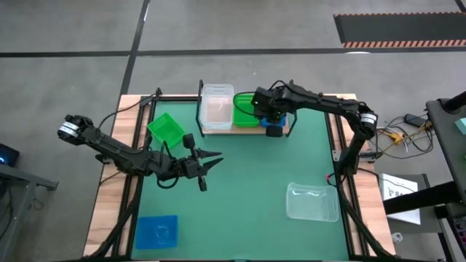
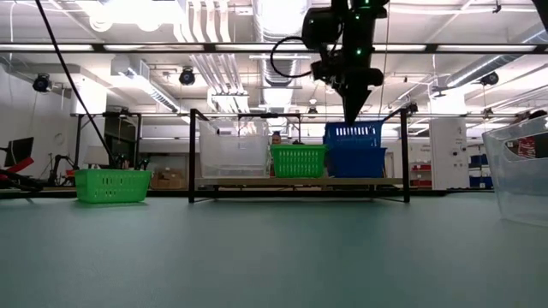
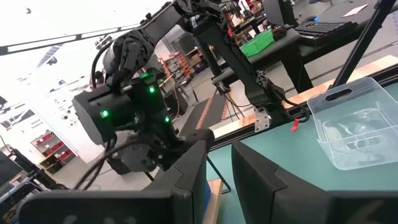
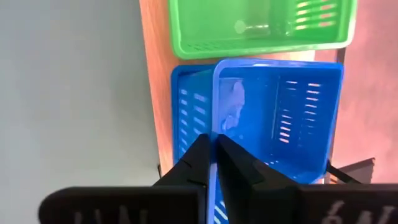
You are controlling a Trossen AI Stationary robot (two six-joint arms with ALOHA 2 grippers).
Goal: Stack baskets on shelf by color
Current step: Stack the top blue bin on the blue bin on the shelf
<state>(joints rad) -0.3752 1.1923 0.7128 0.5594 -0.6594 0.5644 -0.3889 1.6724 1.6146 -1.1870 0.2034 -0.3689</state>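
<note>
The shelf point(image 1: 244, 129) stands at the table's far edge. On it sit a clear basket point(image 1: 216, 108) on the left, a green basket point(image 1: 246, 109) in the middle and two nested blue baskets point(image 2: 354, 147) on the right. The upper blue basket point(image 4: 277, 112) sits skewed in the lower one point(image 4: 189, 106). My right gripper point(image 4: 212, 142) points steeply down, shut, at the upper basket's near rim. My left gripper point(image 1: 217, 158) hangs level over the table's middle, open, with nothing between its fingers point(image 3: 252, 171). My right gripper's shut fingertips point(image 2: 354, 118) stand from above right at the upper blue basket's rim point(image 4: 214, 118), on its short side. I cannot tell whether they touch it. No wall shows between the fingers.
A green basket point(image 1: 166, 129) stands on the mat at the far left. A blue basket point(image 1: 156, 231) lies near the front left corner. A clear basket point(image 1: 312, 201) stands at the near right. The shelf's black uprights point(image 2: 404, 154) frame the board.
</note>
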